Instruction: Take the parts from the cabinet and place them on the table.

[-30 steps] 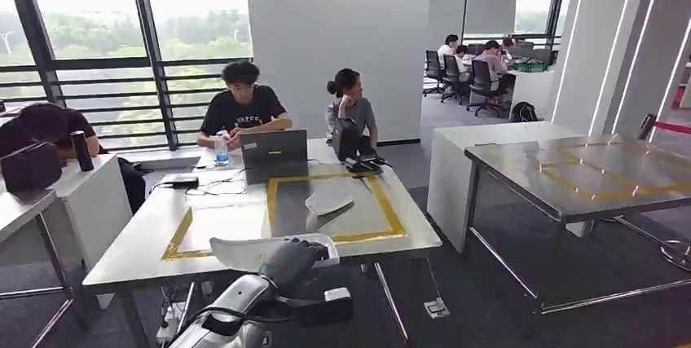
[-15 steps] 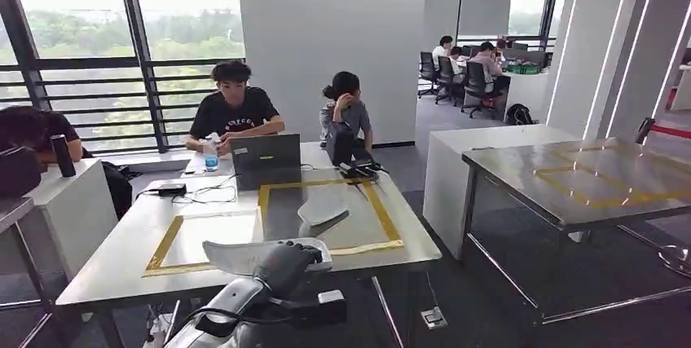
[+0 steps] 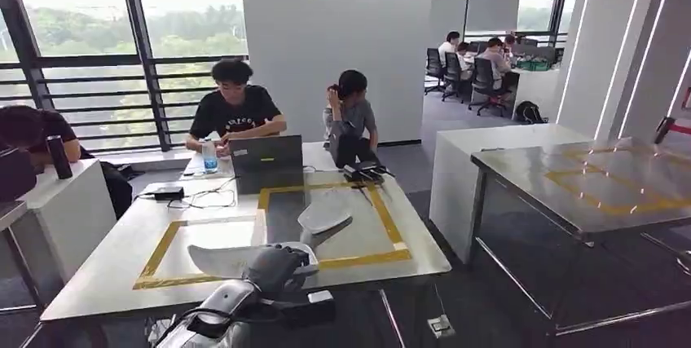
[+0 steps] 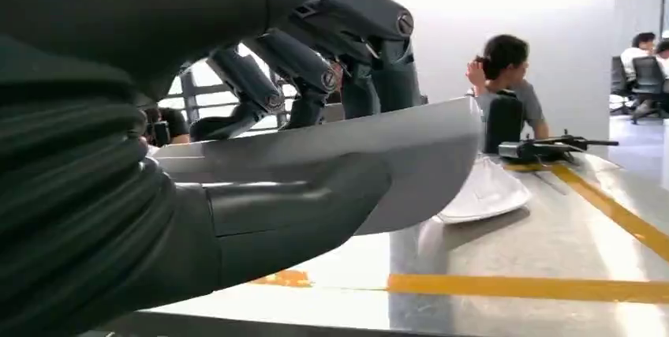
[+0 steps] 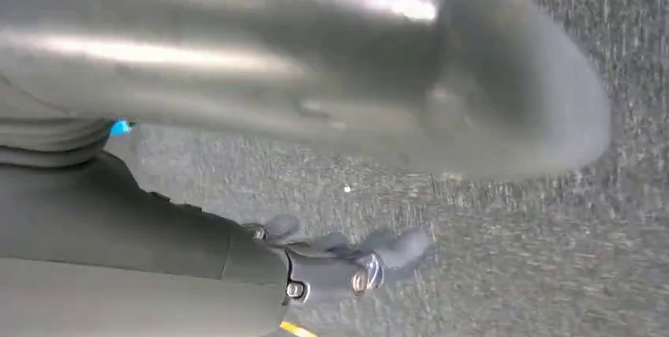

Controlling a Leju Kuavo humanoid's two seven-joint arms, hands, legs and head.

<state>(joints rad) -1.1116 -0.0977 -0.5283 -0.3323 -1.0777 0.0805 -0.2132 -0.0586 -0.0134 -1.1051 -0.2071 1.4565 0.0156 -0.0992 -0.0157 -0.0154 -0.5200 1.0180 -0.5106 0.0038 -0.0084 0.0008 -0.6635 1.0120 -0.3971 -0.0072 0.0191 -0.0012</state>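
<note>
My left hand (image 3: 273, 266) grips a white curved part (image 3: 218, 257) just above the near edge of the steel table (image 3: 106, 270). In the left wrist view the thumb (image 4: 292, 211) lies under the part (image 4: 394, 151) and the dark fingers (image 4: 315, 69) curl over its top. A second white part (image 3: 324, 211) lies flat inside the right yellow-taped square (image 3: 391, 226) and appears past the held one (image 4: 485, 195). My right hand (image 5: 339, 262) hangs over the grey carpet, fingers stretched out, holding nothing.
Two people sit at the table's far side behind a laptop (image 3: 266, 160), a water bottle (image 3: 210, 155) and a black device (image 3: 364, 171). Cables lie at the left back. A second steel table (image 3: 587, 185) and a white counter (image 3: 489, 140) stand to the right.
The whole picture has shifted, so the camera moved; the table now sits a little closer. My left hand still holds the white part over the near edge.
</note>
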